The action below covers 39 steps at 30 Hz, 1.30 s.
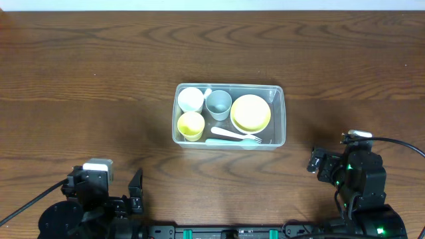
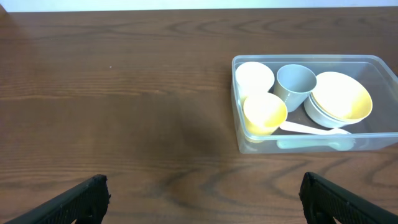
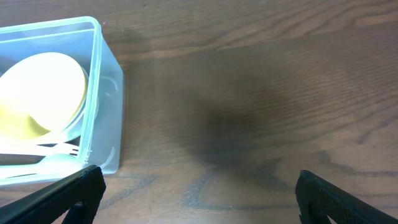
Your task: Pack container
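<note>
overhead: the container (image 1: 229, 86), a clear rectangular tub, stands near the middle of the wooden table (image 1: 80, 79), long side running left to right. inside, a white cup (image 1: 190, 99) and a grey cup (image 1: 218, 103) stand by the far wall. a yellow cup (image 1: 191, 125) stands just in front of the white one, and a yellow bowl (image 1: 251, 113) fills the right part. a white fork (image 1: 226, 133) and a pale green spoon (image 1: 242, 141) lie along the near wall. the left gripper (image 1: 105, 186) and right gripper (image 1: 345, 166) sit at the near table edge, one on each side, both well apart from the tub.

left wrist: two dark fingers (image 2: 81, 202) show at the lower corners, spread wide with bare wood between them, so the pincer is open and grips nothing. the container (image 2: 298, 58) lies ahead and to the right. here the yellow bowl appears nested in a white bowl (image 2: 314, 112).

right wrist: the fingers (image 3: 345, 199) are likewise spread wide and grip nothing. the container's right end (image 3: 106, 93) fills the upper left, with the bowl and fork tines visible through its wall.
</note>
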Tool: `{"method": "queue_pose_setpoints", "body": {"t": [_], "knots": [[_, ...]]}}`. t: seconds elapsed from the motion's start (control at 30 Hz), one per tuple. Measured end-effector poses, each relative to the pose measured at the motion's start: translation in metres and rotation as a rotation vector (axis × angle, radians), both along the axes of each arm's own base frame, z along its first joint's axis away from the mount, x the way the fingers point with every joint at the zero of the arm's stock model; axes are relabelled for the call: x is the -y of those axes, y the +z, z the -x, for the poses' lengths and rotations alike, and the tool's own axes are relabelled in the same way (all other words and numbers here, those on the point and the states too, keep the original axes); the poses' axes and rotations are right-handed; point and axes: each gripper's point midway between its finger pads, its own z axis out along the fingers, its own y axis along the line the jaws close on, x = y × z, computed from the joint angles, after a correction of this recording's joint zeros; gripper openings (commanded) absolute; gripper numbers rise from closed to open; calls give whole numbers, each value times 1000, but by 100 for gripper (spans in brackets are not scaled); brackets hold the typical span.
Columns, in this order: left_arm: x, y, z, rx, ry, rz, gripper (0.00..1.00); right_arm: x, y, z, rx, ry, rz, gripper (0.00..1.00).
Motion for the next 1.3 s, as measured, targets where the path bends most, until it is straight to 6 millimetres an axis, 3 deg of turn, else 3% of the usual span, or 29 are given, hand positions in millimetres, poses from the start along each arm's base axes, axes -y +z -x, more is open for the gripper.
{"method": "queue_pose_setpoints", "body": {"t": [0.27, 0.43, 0.57, 0.73, 0.97, 1.03, 1.2, 1.3], "knots": [[0, 0, 0, 0, 1, 0, 98, 0, 3, 3, 27, 1, -6, 99], [0, -1, 0, -2, 1, 0, 98, -2, 27, 2, 279, 35, -16, 99], [0, -2, 0, -5, 1, 0, 98, -7, 21, 1, 389, 78, -15, 99], [0, -2, 0, -6, 0, -1, 98, -13, 18, -17, 521, 123, 11, 99], [0, -2, 0, -6, 0, -1, 98, -17, 57, -31, 823, 163, 106, 99], [0, -2, 0, -7, 1, 0, 98, -17, 51, -33, 817, 174, 138, 99], [0, -2, 0, -7, 1, 0, 98, -18, 5, -35, 648, 208, 176, 99], [0, -3, 0, -7, 1, 0, 98, -18, 0, -35, 633, 217, 182, 99]]}}
